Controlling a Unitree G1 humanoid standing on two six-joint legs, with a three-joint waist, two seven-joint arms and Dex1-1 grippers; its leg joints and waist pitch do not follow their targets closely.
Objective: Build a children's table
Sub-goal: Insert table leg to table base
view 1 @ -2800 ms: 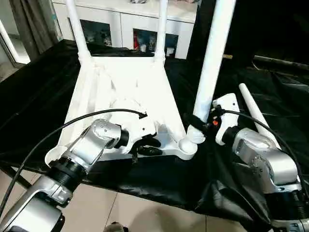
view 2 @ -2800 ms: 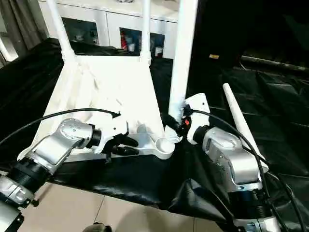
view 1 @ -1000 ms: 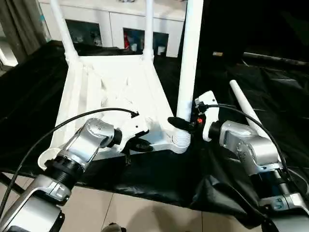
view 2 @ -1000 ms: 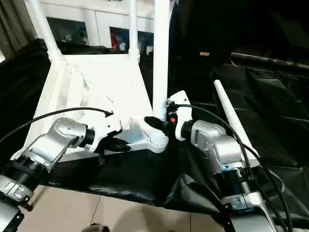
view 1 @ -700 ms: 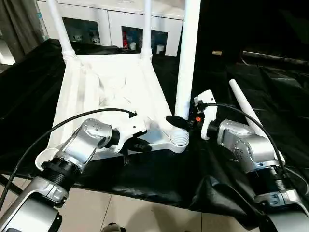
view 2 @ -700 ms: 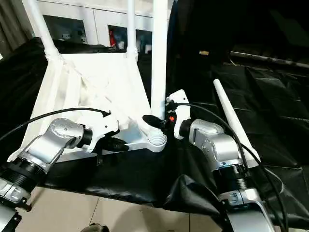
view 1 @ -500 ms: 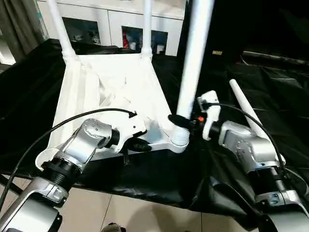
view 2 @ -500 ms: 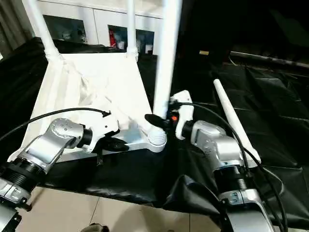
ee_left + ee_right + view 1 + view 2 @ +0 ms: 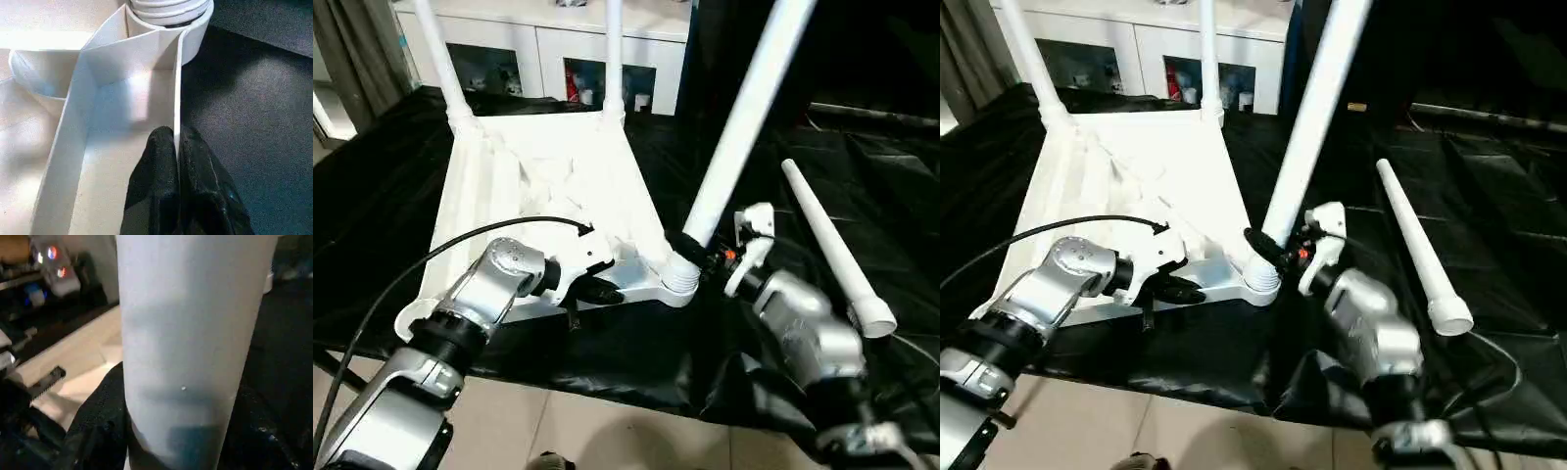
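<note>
Leg tilting at the near socket

Right gripper (image 9: 690,250) clamps the tilted leg (image 9: 734,132) (black cloth (image 9: 862,186) free rightward); left gripper (image 9: 177,147) pinches the top's rim (image 9: 177,88).

The top (image 9: 543,186) and legs (image 9: 744,117) look like smooth, slightly glossy white plastic. A crinkled, shiny black sheet (image 9: 862,196) covers the surface. The forearms (image 9: 489,289) are brushed silver metal.

No readable text, labels, brands, numbers or signs on anything in view.
</note>
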